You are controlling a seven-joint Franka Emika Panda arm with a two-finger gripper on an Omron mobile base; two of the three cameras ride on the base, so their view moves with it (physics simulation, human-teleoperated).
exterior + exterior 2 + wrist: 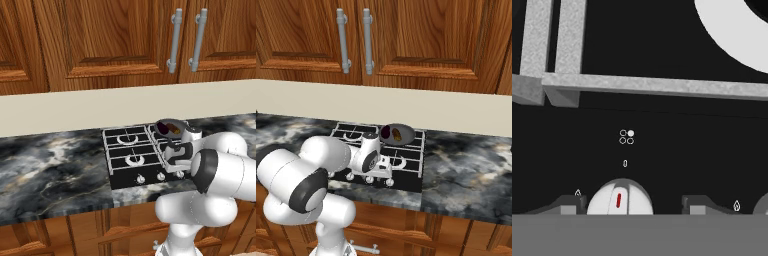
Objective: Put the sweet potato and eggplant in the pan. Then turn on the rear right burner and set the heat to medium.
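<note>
The dark grey pan (pixel 166 123) (pixel 407 131) sits on the rear right burner and covers its ring. Inside it lie the dark purple eggplant (pixel 386 132) and the orange-brown sweet potato (pixel 175 130) (pixel 398 135). My gripper (pixel 176 161) (pixel 385 172) (pixel 632 204) hangs low over the stove's front knob row, right of centre. It is open. A white knob with a red mark (pixel 619 199) stands between the fingertips (pixel 569 205), close to the left one and apart from the right one. A small four-dot label (pixel 627 136) above the knob has its upper right dot filled.
The black cooktop (pixel 118 174) (pixel 406 182) is set in a dark marble counter (pixel 50 165) (pixel 466 165). Other knobs (pixel 141 178) (pixel 349 176) line its front. Grate bars (pixel 642 85) cross the hand view. Wooden cabinets with metal handles (pixel 174 40) hang above.
</note>
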